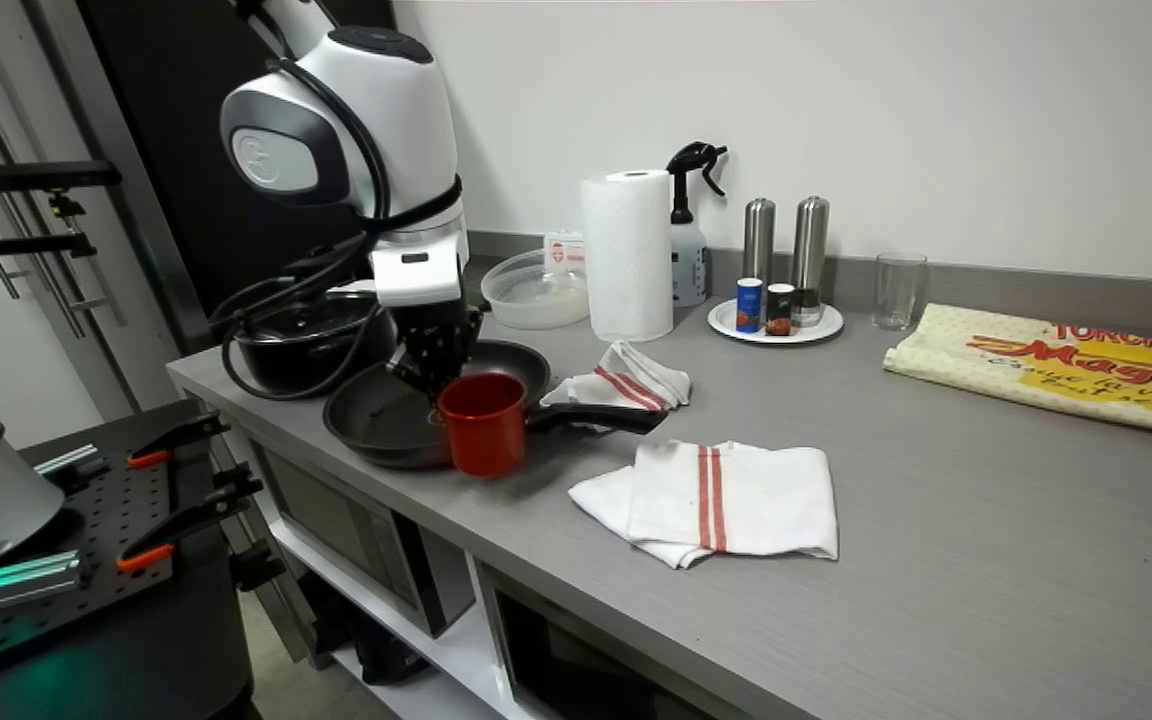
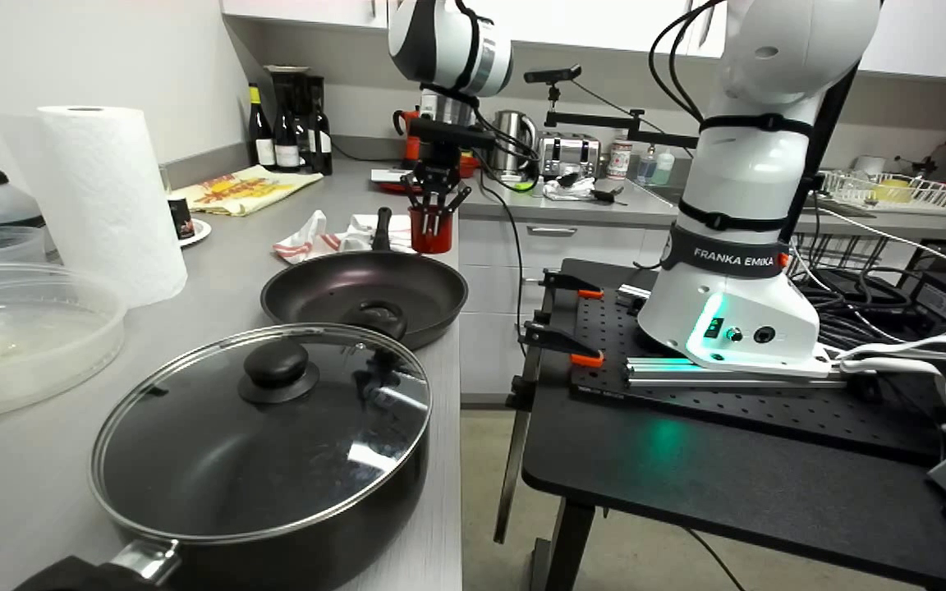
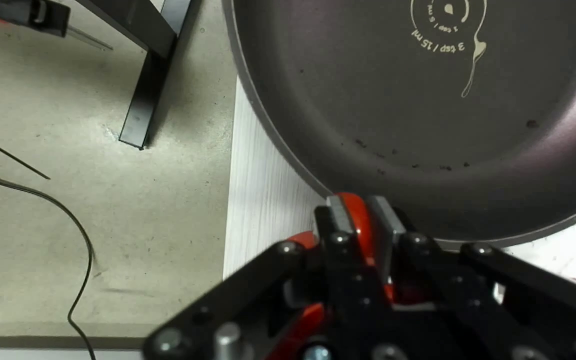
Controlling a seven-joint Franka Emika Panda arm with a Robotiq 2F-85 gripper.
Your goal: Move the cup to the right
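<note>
Gripper (image 3: 359, 215): fingers close together, a narrow red part of the cup (image 1: 488, 440) pinched between them; handle or wall, cannot tell.

Cup: one; red, plain, upright; near the front edge of the tabletop (image 1: 916, 530), at the rim of the black frying pan (image 1: 381, 410). Base resting or raised: cannot tell.

Handling, as judged: stiff, fairly light, with a smooth face that may slip. Material unclear; treat as breakable. The one-sided hold may let it pivot. Best grip: the narrow part already held, moved slowly and kept level.

Pan handle (image 1: 601, 417): black, reaching from the pan toward the right, just beside the cup; nearest obstacle, probably to be cleared by lifting.

Folded towel (image 1: 736, 500): white, red-striped; right of the cup, between front edge and middle; likely a soft, uneven landing.

Crumpled towel (image 1: 626, 375): same pattern; past the pan handle, farther from the front edge.

Lidded pot (image 2: 259, 460): black; near the front left corner, away from a rightward path.

Toward the back edge, left to right: clear plastic container (image 1: 531, 305), paper towel roll (image 1: 629, 255), spray bottle (image 1: 688, 265), white plate (image 1: 831, 322) with silver shakers (image 1: 811, 245), drinking glass (image 1: 899, 290), yellow printed cloth (image 1: 1066, 365). All well apart from the cup; little hindrance expected.
</note>
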